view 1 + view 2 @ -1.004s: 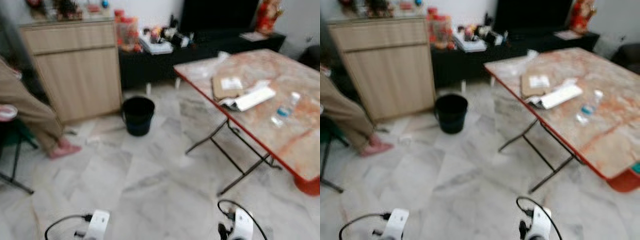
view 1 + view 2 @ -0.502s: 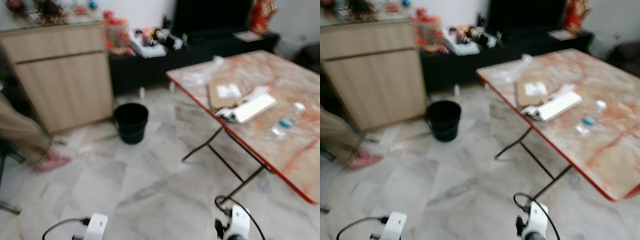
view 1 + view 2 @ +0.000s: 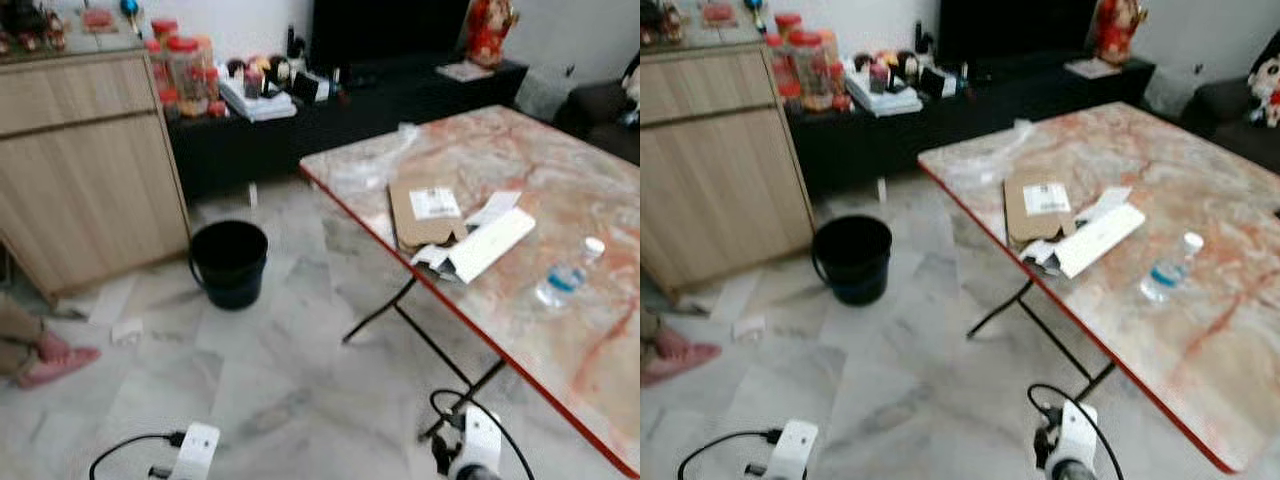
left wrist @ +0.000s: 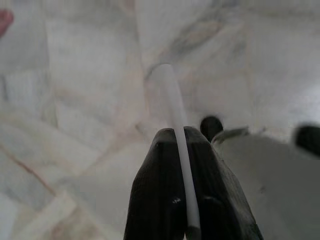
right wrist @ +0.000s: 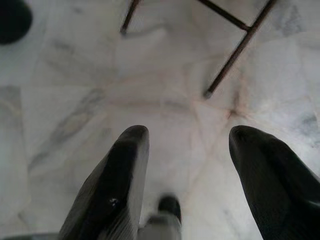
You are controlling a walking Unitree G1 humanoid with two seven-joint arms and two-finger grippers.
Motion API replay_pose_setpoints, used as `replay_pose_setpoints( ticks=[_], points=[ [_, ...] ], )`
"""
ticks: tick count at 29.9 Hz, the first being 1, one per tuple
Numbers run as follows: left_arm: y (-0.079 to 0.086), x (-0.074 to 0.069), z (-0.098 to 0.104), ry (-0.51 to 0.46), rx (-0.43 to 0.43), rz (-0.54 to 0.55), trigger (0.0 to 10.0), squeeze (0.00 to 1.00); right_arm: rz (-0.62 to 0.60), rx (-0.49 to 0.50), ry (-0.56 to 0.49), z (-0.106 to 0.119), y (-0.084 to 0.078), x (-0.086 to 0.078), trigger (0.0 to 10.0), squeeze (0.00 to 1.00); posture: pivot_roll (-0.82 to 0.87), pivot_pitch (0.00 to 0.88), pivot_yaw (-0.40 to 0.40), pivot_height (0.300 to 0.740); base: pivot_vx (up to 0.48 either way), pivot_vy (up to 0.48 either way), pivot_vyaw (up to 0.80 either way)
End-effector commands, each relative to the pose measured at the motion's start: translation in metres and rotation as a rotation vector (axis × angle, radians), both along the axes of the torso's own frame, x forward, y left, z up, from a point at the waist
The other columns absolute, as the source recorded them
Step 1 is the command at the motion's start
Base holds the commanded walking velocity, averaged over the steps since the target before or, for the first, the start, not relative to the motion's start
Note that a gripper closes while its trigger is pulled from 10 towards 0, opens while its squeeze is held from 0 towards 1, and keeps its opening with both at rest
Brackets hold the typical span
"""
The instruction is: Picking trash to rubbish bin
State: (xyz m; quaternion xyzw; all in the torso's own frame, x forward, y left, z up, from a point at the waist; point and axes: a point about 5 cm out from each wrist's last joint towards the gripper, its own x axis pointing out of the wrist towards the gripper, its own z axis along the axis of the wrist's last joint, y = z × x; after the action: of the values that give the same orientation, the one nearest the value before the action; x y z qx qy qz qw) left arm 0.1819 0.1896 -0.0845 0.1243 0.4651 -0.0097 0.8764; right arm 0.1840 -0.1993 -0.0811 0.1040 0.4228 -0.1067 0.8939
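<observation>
A black rubbish bin (image 3: 229, 262) stands on the marble floor beside a wooden cabinet. On the red-edged folding table (image 3: 560, 180) are a cardboard envelope (image 3: 425, 213), a long white packet (image 3: 487, 244), a plastic bottle (image 3: 565, 279) standing upright and a clear wrapper (image 3: 395, 140). Small paper scraps (image 3: 127, 330) lie on the floor left of the bin. My left gripper (image 4: 172, 137) hangs low over the floor, shut on a thin white strip (image 4: 167, 90) that sticks out past its fingers. My right gripper (image 5: 190, 137) is open above the floor near the table's legs (image 5: 235, 52), holding nothing.
A wooden cabinet (image 3: 80, 170) stands at the back left, and a black TV unit (image 3: 330, 110) crowded with jars and boxes runs along the wall. A person's foot in a pink slipper (image 3: 55, 362) is at the left edge. A dark sofa (image 3: 600, 110) sits far right.
The whole picture has shifted: the camera has turned right and moved nearer the table. The bin, cabinet and person's leg have slid left in the view. Both arms hang as before.
</observation>
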Motion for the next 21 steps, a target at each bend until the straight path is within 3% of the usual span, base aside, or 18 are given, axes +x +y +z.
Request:
replay_pose_setpoints(
  ticks=[1, 5, 13, 21],
  points=[
    [-0.01, 0.0027, 0.0, -0.001, -0.028, -0.009, 10.0, 0.0, -0.06, -0.006, 0.013, -0.0011, -0.0112, -0.006, 10.0, 0.0, 0.17, 0.0, -0.089, 0.74, 0.412, 0.0, -0.8],
    [-0.0101, 0.0028, 0.0, -0.002, -0.029, -0.009, 10.0, 0.0, -0.05, -0.004, 0.008, -0.0008, -0.0103, -0.0053, 10.0, 0.0, 0.17, 0.0, -0.089, 0.74, 0.412, 0.0, -0.8],
    [-0.0107, 0.0034, 0.0004, -0.009, -0.037, -0.005, 10.0, 0.0, -0.022, -0.024, 0.005, -0.0001, -0.0122, -0.0051, 10.0, 0.0, 0.17, 0.0, -0.089, 0.74, 0.375, 0.0, 0.0],
    [-0.0128, 0.0045, 0.001, -0.024, -0.056, -0.002, 10.0, 0.0, -0.012, -0.034, 0.024, -0.0013, -0.0192, -0.0104, 10.0, 0.0, 0.17, 0.0, -0.093, 0.74, 0.0, 0.0, 0.0]
  ],
)
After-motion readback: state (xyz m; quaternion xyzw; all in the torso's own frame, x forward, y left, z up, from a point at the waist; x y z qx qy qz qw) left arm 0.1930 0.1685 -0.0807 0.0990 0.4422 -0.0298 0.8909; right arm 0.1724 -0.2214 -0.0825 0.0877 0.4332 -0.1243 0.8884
